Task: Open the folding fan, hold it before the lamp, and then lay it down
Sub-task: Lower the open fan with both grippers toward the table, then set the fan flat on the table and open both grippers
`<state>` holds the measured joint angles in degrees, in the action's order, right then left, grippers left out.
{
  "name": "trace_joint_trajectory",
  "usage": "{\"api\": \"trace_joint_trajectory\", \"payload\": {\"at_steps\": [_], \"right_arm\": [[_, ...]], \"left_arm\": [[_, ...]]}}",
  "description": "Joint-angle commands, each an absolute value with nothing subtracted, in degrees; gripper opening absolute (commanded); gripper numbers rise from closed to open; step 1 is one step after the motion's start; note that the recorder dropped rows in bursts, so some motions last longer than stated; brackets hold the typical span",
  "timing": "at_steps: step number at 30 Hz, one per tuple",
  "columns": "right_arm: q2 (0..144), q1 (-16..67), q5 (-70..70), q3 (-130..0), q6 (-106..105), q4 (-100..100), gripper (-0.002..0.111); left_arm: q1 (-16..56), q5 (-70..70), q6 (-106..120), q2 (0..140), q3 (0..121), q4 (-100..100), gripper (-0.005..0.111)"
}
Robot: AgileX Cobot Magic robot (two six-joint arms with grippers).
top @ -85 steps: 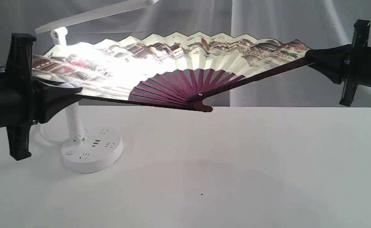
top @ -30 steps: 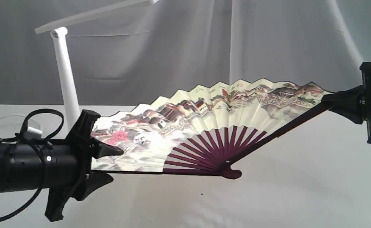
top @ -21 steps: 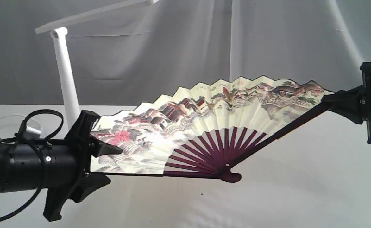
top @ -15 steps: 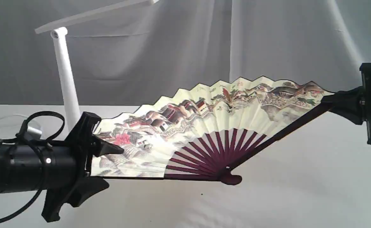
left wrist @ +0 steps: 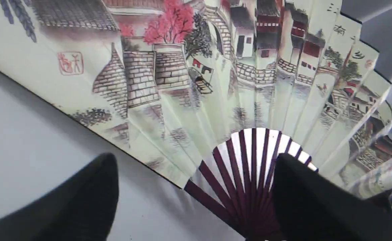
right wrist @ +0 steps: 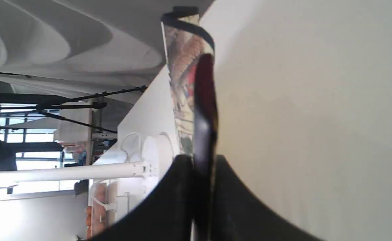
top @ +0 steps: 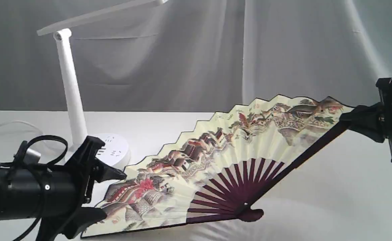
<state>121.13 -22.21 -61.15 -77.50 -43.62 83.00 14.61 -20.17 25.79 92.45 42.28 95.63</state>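
Observation:
The folding fan (top: 236,157) is spread wide, its painted village side toward the exterior camera. Its left end is down at the white table (top: 333,214), its maroon pivot still above it. My right gripper (top: 344,119) is shut on the tip of the raised right guard; in the right wrist view that dark guard (right wrist: 204,110) sits pinched between the black fingers. My left gripper (top: 115,194) is open at the fan's left end, its fingers (left wrist: 92,201) wide apart over the paper (left wrist: 182,83), not touching it. The lamp (top: 71,97) stands behind on the left.
The lamp's flat head (top: 99,15) reaches out above its round socket base (top: 115,152), just behind my left gripper. Its white cord (top: 2,129) trails off to the left. A grey curtain (top: 216,50) closes the back of the table.
The fan has come down from in front of the lamp and tilted; its left end sank to the table, its pivot lower but still above it. My left gripper dropped lower with it, the right one nearly as much.

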Motion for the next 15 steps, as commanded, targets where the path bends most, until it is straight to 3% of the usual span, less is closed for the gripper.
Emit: {"api": "trace_joint_trajectory", "payload": {"at_steps": [1,15], "right_arm": [[120.39,-22.19,-59.04,-75.60,-44.67,81.00,0.000],[120.39,-20.55,-50.54,-71.48,-45.01,72.87,0.000]], "left_arm": [[14.85,-20.53,27.06,92.23,42.07,95.33,0.066],[14.85,-20.43,27.48,92.23,42.07,95.33,0.065]]}}
